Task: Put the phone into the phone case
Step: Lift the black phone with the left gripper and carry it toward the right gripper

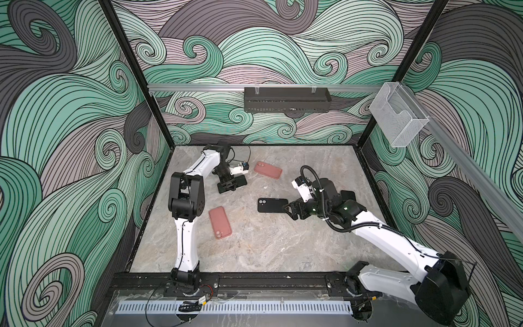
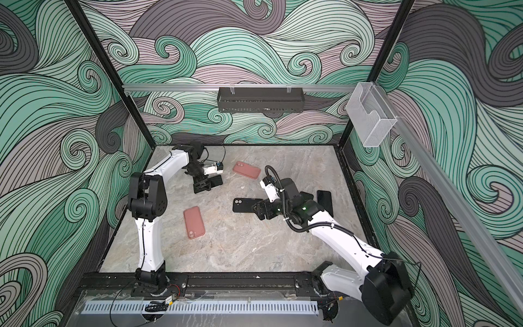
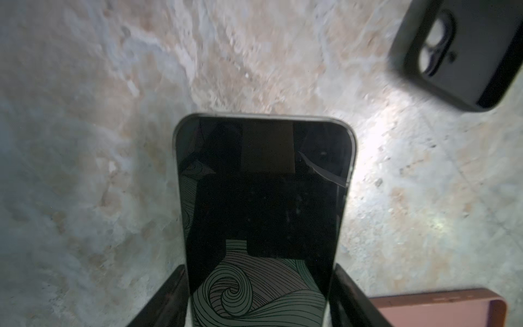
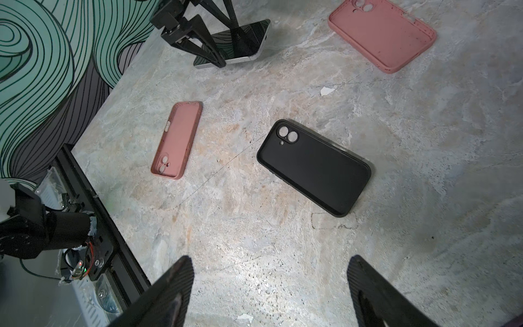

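- The marble table [image 1: 254, 249] carries everything.
- The left gripper [image 1: 232, 184] is at the back left. Its fingers [image 3: 353, 300] are clamped on the long edges of the phone [image 3: 263, 198], screen up. I cannot tell whether the phone touches the table.
- The right gripper [image 4: 270, 257] hovers with its fingers [image 4: 175, 283] wide apart and nothing between them, just beside the plain end of the black phone case [image 1: 272, 205].
- The black phone case lies flat mid-table, open side up, well apart from the phone.
- There are 2 pink cases: the front pink case [image 1: 220, 222] at the left and the back pink case [image 1: 268, 170] near the phone.
- Another dark phone [image 2: 324, 199] lies behind the right arm.
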